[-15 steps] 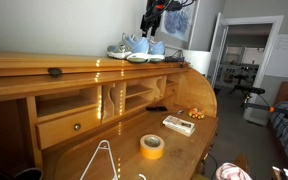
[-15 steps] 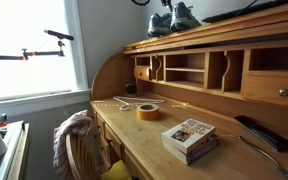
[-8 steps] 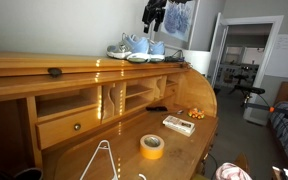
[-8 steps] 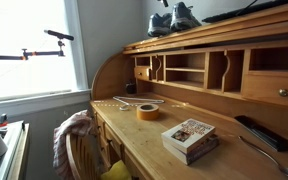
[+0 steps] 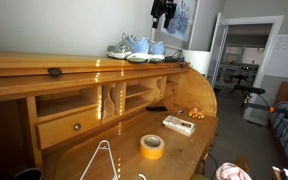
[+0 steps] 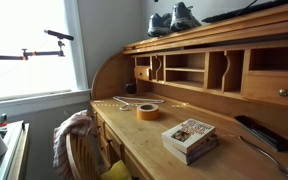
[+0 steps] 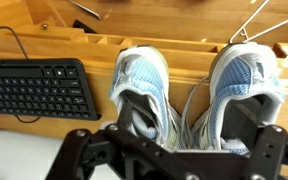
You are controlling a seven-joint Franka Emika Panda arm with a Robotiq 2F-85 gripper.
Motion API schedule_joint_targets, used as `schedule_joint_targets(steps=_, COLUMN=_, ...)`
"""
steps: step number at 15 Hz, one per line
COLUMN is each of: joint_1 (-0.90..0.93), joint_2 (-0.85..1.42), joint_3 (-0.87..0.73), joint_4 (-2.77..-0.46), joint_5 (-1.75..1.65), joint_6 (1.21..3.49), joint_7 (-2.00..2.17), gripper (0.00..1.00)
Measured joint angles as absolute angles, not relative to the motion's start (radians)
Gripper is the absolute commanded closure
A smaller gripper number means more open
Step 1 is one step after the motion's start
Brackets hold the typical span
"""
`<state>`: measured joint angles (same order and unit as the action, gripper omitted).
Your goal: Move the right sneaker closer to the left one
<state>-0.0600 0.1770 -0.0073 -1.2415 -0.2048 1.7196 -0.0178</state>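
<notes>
Two matching light blue-and-grey sneakers stand side by side, almost touching, on top of the wooden roll-top desk [image 5: 44, 66]. The right sneaker [image 5: 152, 48] is the bluer one; it also shows in an exterior view [image 6: 160, 22] and in the wrist view [image 7: 144, 85]. The left one [image 5: 124, 47] is paler and sits beside it [image 6: 185, 15] [image 7: 240, 80]. My gripper [image 5: 164, 12] hangs above the right sneaker, clear of it. In the wrist view my gripper [image 7: 174, 152] is open and empty, with its fingers spread wide over the heels of both shoes.
A black keyboard [image 7: 34, 88] lies on the desk top beside the right sneaker. On the lower desk surface lie a yellow tape roll [image 5: 152, 146], a wire hanger [image 5: 102, 160], a small stack of books [image 5: 178, 124] and a remote [image 6: 260, 132]. A chair [image 6: 79, 140] stands at the desk.
My gripper has risen and shifted slightly away from the sneakers. The sneakers have not moved.
</notes>
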Motion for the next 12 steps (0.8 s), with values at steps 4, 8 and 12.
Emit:
schedule_joint_targets(steps=4, joint_1=-0.069, joint_2=0.065, joint_3=-0.010, joint_4=-1.387, joint_5=-0.139, joint_6=1.715, joint_7=-0.003, gripper=0.00)
schedule_joint_targets(steps=8, joint_1=-0.074, joint_2=-0.040, joint_3=-0.015, joint_4=-1.529, joint_5=-0.103, joint_6=1.722, joint_7=-0.015, gripper=0.00)
schedule_joint_targets(steps=12, joint_1=-0.073, joint_2=-0.074, joint_3=-0.017, joint_4=-1.570, joint_5=-0.104, joint_6=1.727, joint_7=-0.021, gripper=0.00)
